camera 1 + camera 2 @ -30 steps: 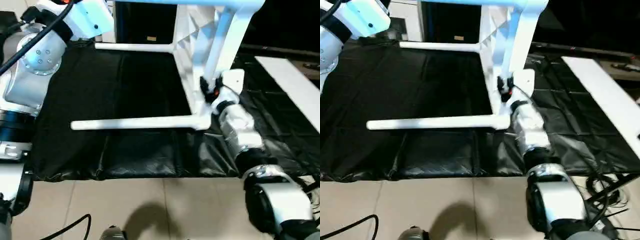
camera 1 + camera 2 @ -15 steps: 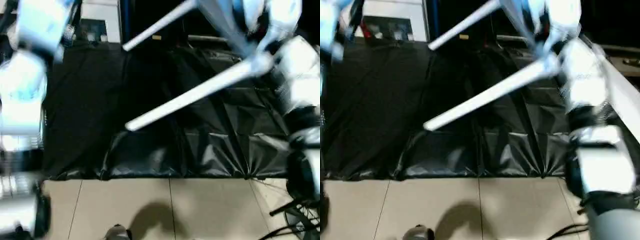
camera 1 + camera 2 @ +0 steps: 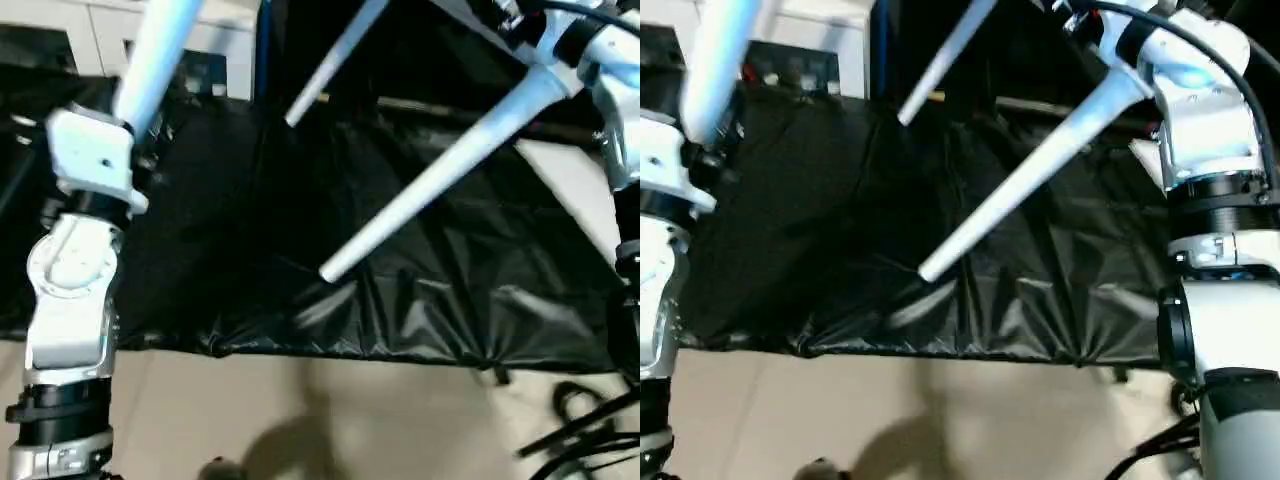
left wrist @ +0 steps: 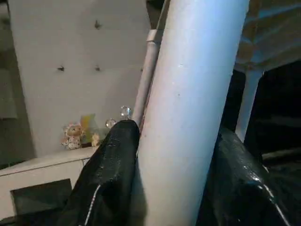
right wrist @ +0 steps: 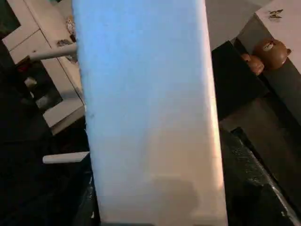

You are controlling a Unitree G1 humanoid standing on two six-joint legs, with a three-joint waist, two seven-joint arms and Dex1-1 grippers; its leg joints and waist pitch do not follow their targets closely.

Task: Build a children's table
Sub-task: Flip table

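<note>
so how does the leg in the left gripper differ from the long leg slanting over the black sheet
The leg in the left gripper stands steep, nearly upright; the slanting leg runs diagonally, well off vertical. The gripped leg's lower part sits between the left gripper fingers, so its tip is hidden; the slanting leg's free tip hangs bare above the black sheet. Both are white, smooth tubular legs.

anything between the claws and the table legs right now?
No. In the left wrist view the left claw has a white leg directly between its fingers; in the right wrist view the right claw has a broad, flat white part of the table at its fingers.
</note>
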